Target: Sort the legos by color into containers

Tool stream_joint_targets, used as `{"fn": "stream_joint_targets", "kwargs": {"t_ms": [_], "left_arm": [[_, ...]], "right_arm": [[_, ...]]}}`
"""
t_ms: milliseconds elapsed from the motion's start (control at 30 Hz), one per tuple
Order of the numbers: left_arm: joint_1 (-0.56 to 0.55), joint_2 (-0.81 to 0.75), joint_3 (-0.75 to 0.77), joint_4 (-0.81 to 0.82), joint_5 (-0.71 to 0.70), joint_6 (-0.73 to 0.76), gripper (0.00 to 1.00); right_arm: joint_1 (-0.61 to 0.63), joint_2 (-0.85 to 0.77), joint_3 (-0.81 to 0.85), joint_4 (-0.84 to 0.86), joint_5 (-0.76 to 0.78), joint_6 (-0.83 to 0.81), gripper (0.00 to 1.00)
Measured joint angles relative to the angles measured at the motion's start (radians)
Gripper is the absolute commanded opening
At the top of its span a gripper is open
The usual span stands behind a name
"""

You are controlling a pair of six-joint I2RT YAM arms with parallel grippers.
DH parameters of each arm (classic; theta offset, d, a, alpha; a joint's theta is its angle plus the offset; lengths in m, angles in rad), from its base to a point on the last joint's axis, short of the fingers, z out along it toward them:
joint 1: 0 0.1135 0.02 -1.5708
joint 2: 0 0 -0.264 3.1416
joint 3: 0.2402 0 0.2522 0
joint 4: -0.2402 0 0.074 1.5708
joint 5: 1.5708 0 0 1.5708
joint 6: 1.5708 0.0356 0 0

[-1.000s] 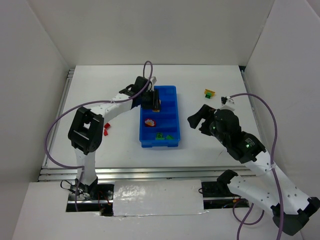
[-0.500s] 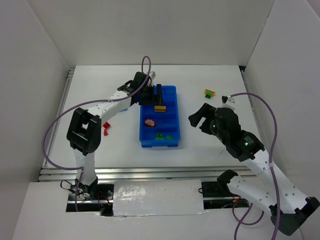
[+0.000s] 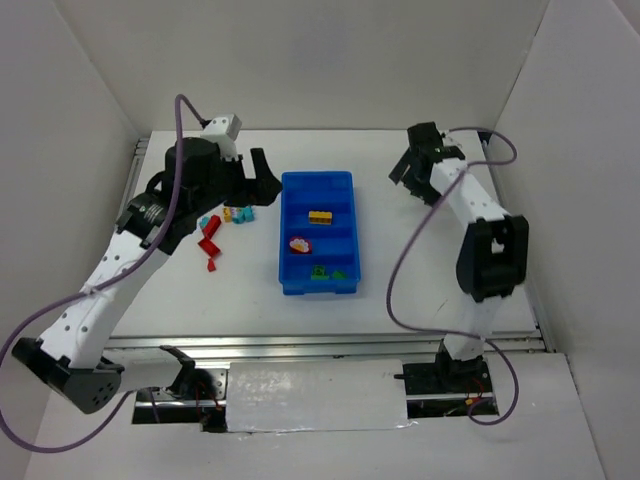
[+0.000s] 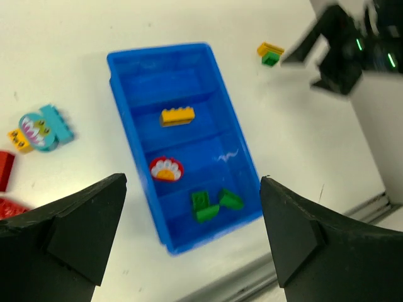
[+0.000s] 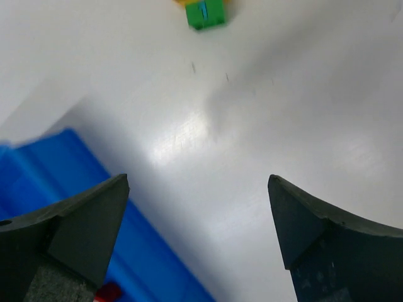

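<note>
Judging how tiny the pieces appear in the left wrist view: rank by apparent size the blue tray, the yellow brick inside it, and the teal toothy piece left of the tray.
1. blue tray, by far the largest.
2. teal toothy piece.
3. yellow brick, somewhat smaller than the teal one.

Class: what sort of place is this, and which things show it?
Probably a lab robot test cell: white walls around a table, two arms bolted at its near edge, a blue tray holding legos.
</note>
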Motion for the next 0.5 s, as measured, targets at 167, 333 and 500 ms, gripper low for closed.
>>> {"fn": "stream_joint_targets", "kwargs": {"t_ms": [167, 333, 500], "left_arm": [[0.000, -0.155, -0.105, -0.096, 0.023, 0.024, 1.00], [0.001, -0.216, -0.142, -0.180, 0.031, 0.043, 1.00], [0.002, -0.245, -0.152, -0.229, 0.021, 0.044, 0.99]], "right_arm": [[-0.051, 0.378, 0.371, -0.050, 0.048, -0.098, 0.98], [-0.093, 0.515, 0.483, -0.077, 0.049, -0.185, 0.95], [-0.132, 0.531, 0.508, -0.077, -0.024, -0.259, 0.89]]}}
